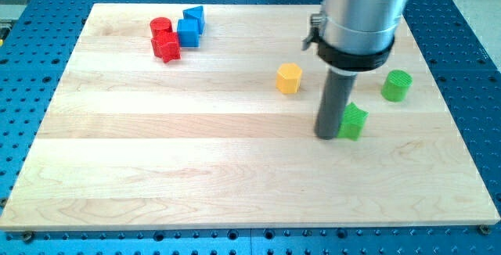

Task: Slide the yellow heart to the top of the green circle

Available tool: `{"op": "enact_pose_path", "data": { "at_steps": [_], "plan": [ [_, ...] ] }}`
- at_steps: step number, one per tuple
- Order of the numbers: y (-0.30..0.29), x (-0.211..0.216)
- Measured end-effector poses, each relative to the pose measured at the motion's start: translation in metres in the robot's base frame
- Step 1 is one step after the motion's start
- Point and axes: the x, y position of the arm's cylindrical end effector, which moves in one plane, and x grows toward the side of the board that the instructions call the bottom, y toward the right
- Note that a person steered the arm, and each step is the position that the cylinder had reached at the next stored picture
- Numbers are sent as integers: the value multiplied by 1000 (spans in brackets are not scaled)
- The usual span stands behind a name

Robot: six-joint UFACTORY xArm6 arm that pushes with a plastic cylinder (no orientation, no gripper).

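Note:
A yellow block [289, 77] sits right of the board's middle, toward the view's top; from here it looks hexagonal and I see no yellow heart. The green circle [397, 85] is a short cylinder near the view's right edge of the board. A green star-shaped block [353, 121] lies below and left of it. My tip [326, 135] rests on the board, touching or almost touching the green star's left side, below and right of the yellow block.
A cluster at the view's top left holds a red cylinder [160, 27], a red star-like block [167, 48], a blue cube [188, 32] and a blue triangle [194, 16]. The wooden board [196, 169] lies on a blue perforated table.

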Motion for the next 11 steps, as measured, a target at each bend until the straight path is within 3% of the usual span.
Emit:
{"op": "enact_pose_path", "data": {
  "at_steps": [2, 3, 5, 6, 7, 8, 9, 10, 11],
  "plan": [
    [58, -17],
    [32, -36],
    [51, -148],
    [0, -169],
    [36, -199],
    [79, -156],
    [76, -156],
    [34, -146],
    [27, -97]
  ]
}}
